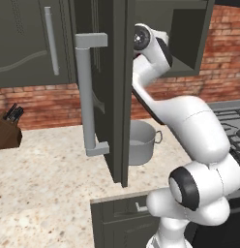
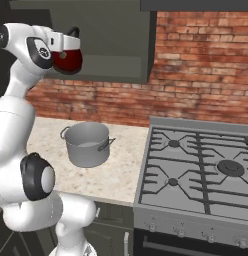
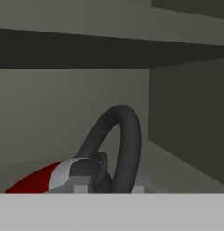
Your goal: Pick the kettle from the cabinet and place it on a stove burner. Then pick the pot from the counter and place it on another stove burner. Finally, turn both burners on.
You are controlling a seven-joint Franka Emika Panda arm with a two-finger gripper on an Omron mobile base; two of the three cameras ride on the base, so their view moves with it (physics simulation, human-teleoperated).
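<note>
My end effector [image 2: 66, 42] is open around the kettle's handle [image 3: 116, 149]; I should grip it, then draw it level out past the cabinet [image 2: 116, 45] edge.

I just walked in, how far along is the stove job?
Done: cabinet door stands open. In hand: the claw is at the red kettle by its black handle, inside the cabinet. Left: kettle and pot onto burners, both burners on.

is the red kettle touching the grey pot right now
Apart. The right base view shows the kettle up at the cabinet opening, with brick wall between it and the pot on the counter below.
</note>
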